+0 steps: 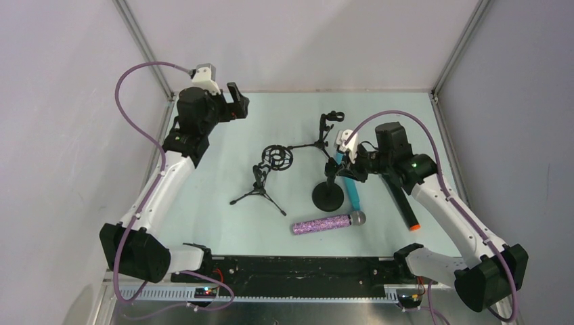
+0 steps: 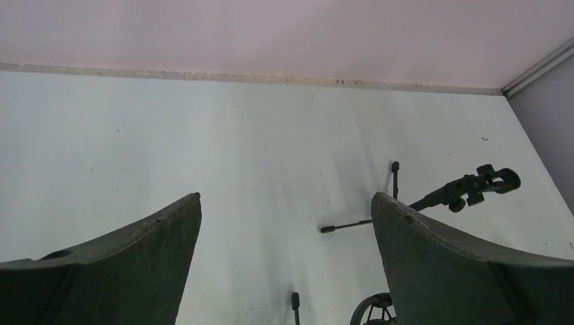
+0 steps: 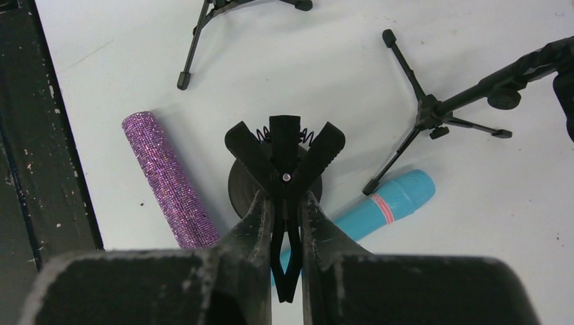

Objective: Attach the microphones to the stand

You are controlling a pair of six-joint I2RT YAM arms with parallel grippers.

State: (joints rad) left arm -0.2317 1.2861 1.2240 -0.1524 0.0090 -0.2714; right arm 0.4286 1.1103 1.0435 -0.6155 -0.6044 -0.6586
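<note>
My right gripper [image 1: 338, 169] is shut on the handles of the black spring clip [image 3: 285, 149] on top of the round-base stand [image 1: 327, 197], as the right wrist view shows [image 3: 285, 198]. The light blue microphone [image 1: 352, 191] lies next to that base and also shows in the right wrist view [image 3: 392, 201]. The glittery purple microphone [image 1: 328, 223] lies in front of the base and shows there too [image 3: 168, 177]. The black microphone with the orange ring [image 1: 405, 206] lies partly under my right arm. My left gripper [image 1: 234, 101] is open and empty at the back left [image 2: 285, 203].
A tripod stand with a round shock mount [image 1: 271, 160] stands left of centre. A second tripod stand with a clip [image 1: 326, 130] stands at the back, also in the left wrist view [image 2: 474, 186]. A black rail [image 1: 298, 267] runs along the near edge.
</note>
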